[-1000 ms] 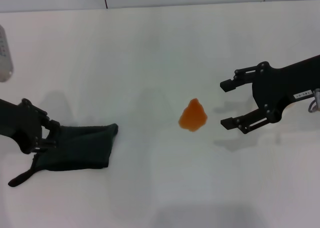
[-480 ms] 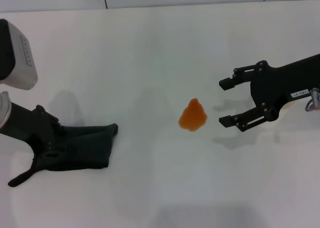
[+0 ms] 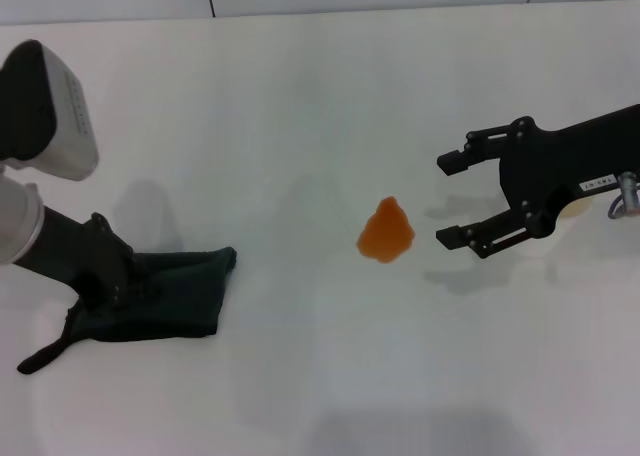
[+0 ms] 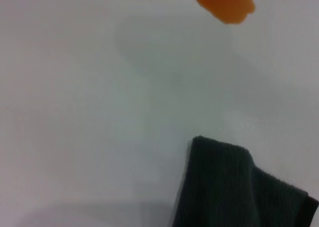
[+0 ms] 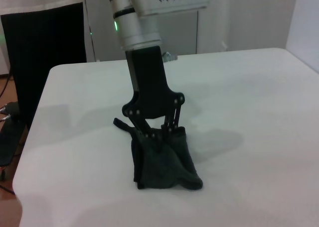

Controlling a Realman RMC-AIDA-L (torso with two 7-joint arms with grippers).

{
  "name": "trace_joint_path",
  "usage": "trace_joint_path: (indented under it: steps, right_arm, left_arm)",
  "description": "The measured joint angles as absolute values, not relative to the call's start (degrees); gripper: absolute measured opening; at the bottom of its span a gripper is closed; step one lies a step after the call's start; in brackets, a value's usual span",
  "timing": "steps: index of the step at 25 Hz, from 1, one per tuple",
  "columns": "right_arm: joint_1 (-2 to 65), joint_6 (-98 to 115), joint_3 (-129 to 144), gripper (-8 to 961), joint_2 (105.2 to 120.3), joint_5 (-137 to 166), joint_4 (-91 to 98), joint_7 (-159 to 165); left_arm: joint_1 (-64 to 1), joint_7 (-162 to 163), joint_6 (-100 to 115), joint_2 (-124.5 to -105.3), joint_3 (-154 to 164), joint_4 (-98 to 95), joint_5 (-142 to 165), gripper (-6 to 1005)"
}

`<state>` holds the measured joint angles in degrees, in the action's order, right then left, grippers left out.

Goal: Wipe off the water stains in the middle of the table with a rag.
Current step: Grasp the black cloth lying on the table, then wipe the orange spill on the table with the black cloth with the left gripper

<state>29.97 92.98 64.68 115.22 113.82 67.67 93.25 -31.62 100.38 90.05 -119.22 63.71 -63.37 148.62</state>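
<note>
Meanwhile, a Rag Being Gripped and an Orange Spill Untouched

Down at the near left of the white table (image 3: 300,106), the left gripper (image 3: 128,284) presses onto the dark green-black rag (image 3: 170,296), its fingers closing on the cloth where it bunches up beneath them. The right wrist view shows this plainly: the two fingers are still slightly apart at the fabric, and the rag (image 5: 162,162) lies crumpled on the tabletop under them. A thin strap-like tail (image 3: 42,354) trails from the rag's corner toward the table's near edge, lying flat.

Well apart from the cloth, toward the middle of the table, sits the water stains (image 3: 386,232), a small translucent orange blotch, roughly teardrop-shaped, its narrow end pointing away from the robot. The left wrist view catches both at once, the blotch (image 4: 219,2) at one edge and a corner of the rag (image 4: 234,187) at another, bare tabletop between them.

Just beside the blotch on its right, the right gripper (image 3: 458,199) hangs with its jaws spread wide and nothing between them, fingertips pointing toward the stain without touching it.
</note>
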Motion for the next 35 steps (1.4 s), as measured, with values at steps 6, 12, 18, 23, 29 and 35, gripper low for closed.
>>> trace_joint_path:
  steps: [6,12,18,23,29,35]
  right_arm:
    - [29.97,92.98,64.68,860,115.22,113.75,67.67,93.25]
    - [29.97,92.90,64.68,860,115.22,113.72,67.67,93.25]
    - [29.97,92.61,64.68,860,115.22,113.72,67.67,93.14]
    - [29.91,91.90,64.68,859,115.27,113.49,67.56,92.44]
    - [29.70,91.11,64.68,859,115.31,112.85,66.87,91.10]
    - [29.62,90.50,64.66,859,115.40,112.32,66.79,90.28]
  left_arm:
    - [-32.06,100.61,89.88,-119.27,63.72,-62.58,148.97,135]
    - [-32.18,100.63,89.58,-119.27,63.72,-62.57,148.59,66]
    - [-32.86,100.74,87.72,-119.41,65.08,-62.58,143.16,60]
    - [-35.62,102.21,83.68,-119.49,67.54,-59.59,140.59,55]
    - [-39.64,103.78,77.75,-119.51,71.48,-55.68,139.31,40]
    - [-44.87,106.08,70.48,-119.52,71.98,-50.56,138.16,39]
